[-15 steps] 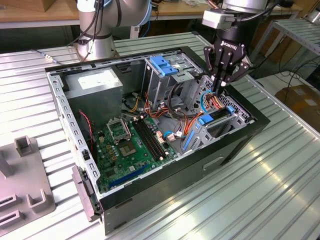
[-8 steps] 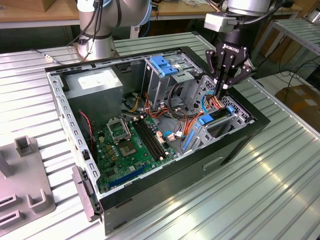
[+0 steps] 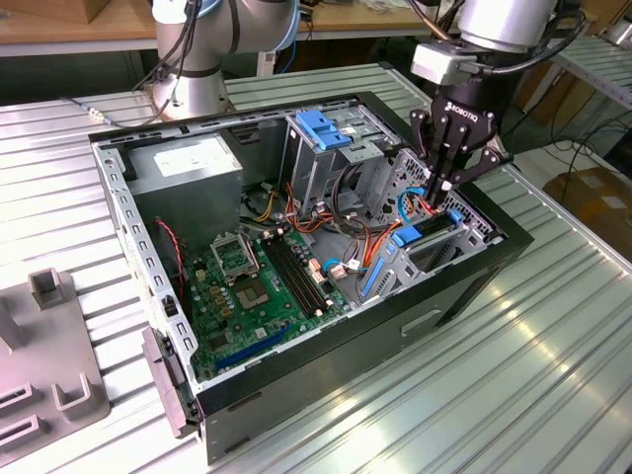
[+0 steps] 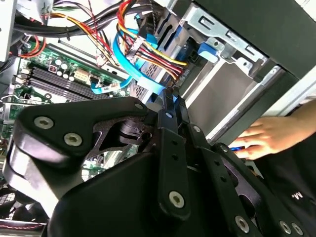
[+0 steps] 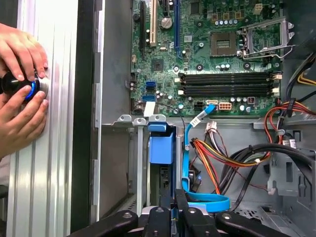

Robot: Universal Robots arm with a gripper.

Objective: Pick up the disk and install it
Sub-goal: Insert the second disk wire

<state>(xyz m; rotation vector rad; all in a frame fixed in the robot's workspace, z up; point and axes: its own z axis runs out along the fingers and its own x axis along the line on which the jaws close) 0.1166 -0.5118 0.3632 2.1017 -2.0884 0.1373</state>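
Observation:
The disk point(image 3: 434, 228) sits edge-up in the lower drive cage, at the exterior view's right end of the open computer case point(image 3: 296, 370). Its blue carrier rails show at both ends. My gripper point(image 3: 439, 190) stands straight above the disk with its fingers drawn together, tips at the disk's upper edge among the cables. In the first wrist view the disk's blue rail point(image 5: 161, 145) lies in the slot just ahead of the gripper point(image 5: 175, 205). In the second wrist view the gripper point(image 4: 170, 101) is shut beside a blue ribbon cable point(image 4: 143, 81). I cannot tell whether the tips pinch the rail.
A blue bracket point(image 3: 331, 128) tops the upper drive cage. Coloured power cables point(image 5: 217, 158) crowd the space beside the slot. The motherboard point(image 3: 257, 286) covers part of the case floor. A person's hands point(image 5: 19, 103) hold a round knob on the ribbed table point(image 3: 553, 355). A grey fixture point(image 3: 49, 380) lies at the exterior view's left.

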